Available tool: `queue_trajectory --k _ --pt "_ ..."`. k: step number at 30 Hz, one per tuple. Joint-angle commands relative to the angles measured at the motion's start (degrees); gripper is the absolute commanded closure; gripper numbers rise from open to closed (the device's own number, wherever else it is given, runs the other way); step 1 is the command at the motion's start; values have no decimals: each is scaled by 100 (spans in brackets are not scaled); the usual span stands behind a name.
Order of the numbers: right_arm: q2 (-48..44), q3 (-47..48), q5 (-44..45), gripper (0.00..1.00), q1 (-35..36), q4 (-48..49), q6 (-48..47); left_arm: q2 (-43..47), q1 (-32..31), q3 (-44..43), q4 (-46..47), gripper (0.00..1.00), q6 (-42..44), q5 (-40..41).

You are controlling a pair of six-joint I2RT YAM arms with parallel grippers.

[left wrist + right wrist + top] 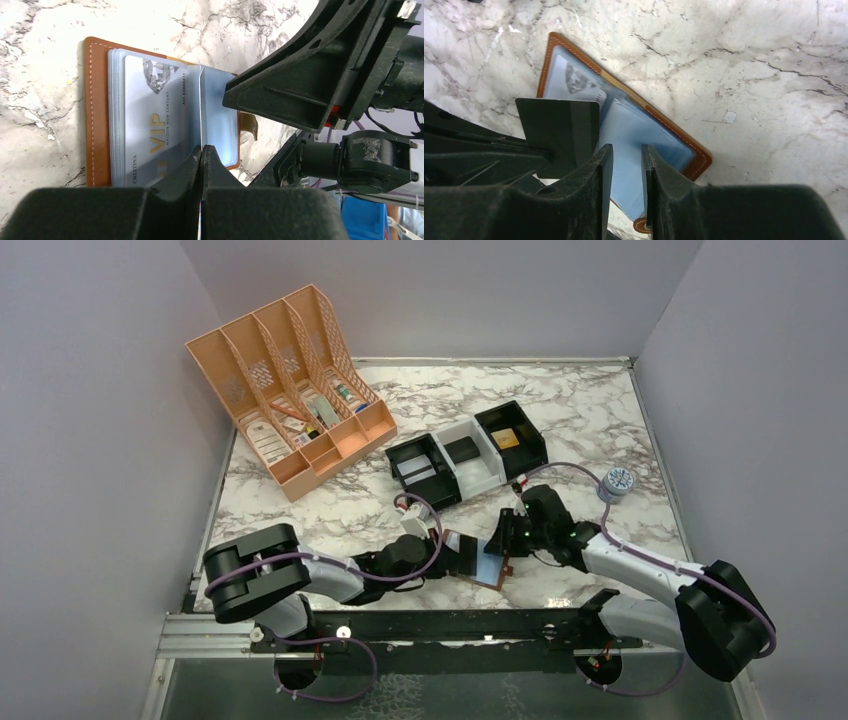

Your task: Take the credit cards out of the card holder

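The brown card holder [487, 565] lies open on the marble between my two grippers. Its brown edge shows in the left wrist view [96, 125] and the right wrist view [664, 121]. A pale VIP credit card [155, 120] sits in its left pocket stack. My left gripper [462, 558] [201, 147] is shut on another card, seen edge-on [201, 110] and standing over the fold. That card looks dark in the right wrist view [559, 130]. My right gripper [503, 540] [624, 147] is narrowly open over the blue right-hand pocket [634, 125], holding nothing.
An orange file organizer [290, 390] stands at the back left. A row of black and white trays [468, 455] sits just behind the wallet. A small round grey object [618, 483] lies at the right. Walls close in on the left, back and right.
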State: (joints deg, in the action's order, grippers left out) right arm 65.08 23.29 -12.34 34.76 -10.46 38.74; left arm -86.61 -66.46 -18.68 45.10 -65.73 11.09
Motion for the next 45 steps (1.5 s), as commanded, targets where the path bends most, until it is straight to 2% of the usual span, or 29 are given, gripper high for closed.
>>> queue_trajectory --k 1,7,13,16,20,22,25,27,32,38,45 --pt "-263 289 -384 71 -5 -106 -378 268 -5 73 -291 100 179 260" --pt "-481 493 -467 64 -5 -206 -385 523 -7 131 -357 100 258 280" --pt "-455 353 -1150 55 -5 289 -417 943 -3 199 -490 100 491 296" --pt "-482 311 -1020 50 -5 336 -437 1242 90 160 -903 100 702 220" --pt "-699 130 -673 45 -5 560 -497 1539 422 148 -1192 100 993 -333" --pt "-781 -39 -715 42 -135 840 -317 1704 654 210 -1205 100 1042 -637" --pt "-692 -397 -2020 41 -822 1861 20 2093 1092 375 -1206 100 1045 -1071" --pt "-698 -676 -2520 41 -1161 2587 363 2426 1399 496 -1259 100 1066 -1304" --pt "-1209 -1421 -2587 39 -1228 4267 847 3074 1883 693 -1377 100 1009 -1827" --pt "-1145 -1230 -3428 38 -1228 4534 687 3407 1917 760 -1235 100 879 -2077" --pt "-379 -1071 -4219 38 -1230 5603 1176 3244 1917 755 -187 100 613 -2701"
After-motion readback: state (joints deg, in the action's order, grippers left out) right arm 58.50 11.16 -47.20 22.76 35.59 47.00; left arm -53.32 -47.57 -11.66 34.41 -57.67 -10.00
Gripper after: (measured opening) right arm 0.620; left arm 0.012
